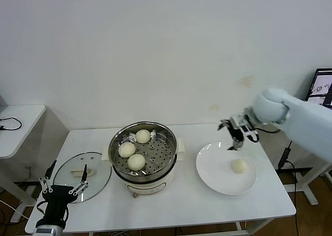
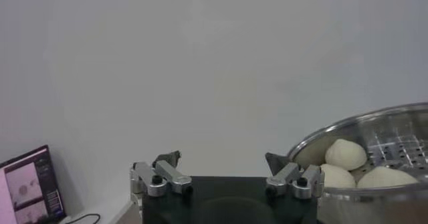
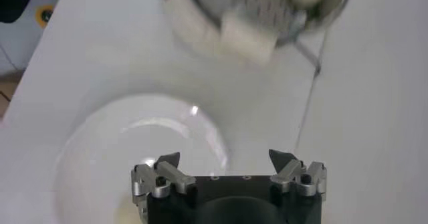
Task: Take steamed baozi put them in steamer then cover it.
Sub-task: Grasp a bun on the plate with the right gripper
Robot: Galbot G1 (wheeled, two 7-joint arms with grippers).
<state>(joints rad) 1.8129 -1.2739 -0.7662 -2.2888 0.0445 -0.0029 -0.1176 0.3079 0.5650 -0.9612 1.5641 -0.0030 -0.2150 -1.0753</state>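
The steamer [image 1: 168,158] stands mid-table with three baozi [image 1: 136,162] on its perforated tray. A fourth baozi [image 1: 239,166] lies on the white plate [image 1: 212,171] to the steamer's right. My right gripper [image 1: 233,134] hovers open and empty above the plate's far edge; its wrist view shows the plate [image 3: 93,152] below and the steamer [image 3: 267,25] beyond. The glass cover [image 1: 96,174] lies flat left of the steamer. My left gripper [image 1: 65,180] is open and empty at the table's front left, over the cover's near edge; its wrist view shows the steamer [image 2: 348,198] with baozi [image 2: 346,154].
A small white side table [image 1: 18,127] stands at the far left. A monitor [image 1: 322,85] is at the right beyond the table. The white wall is close behind the table's far edge.
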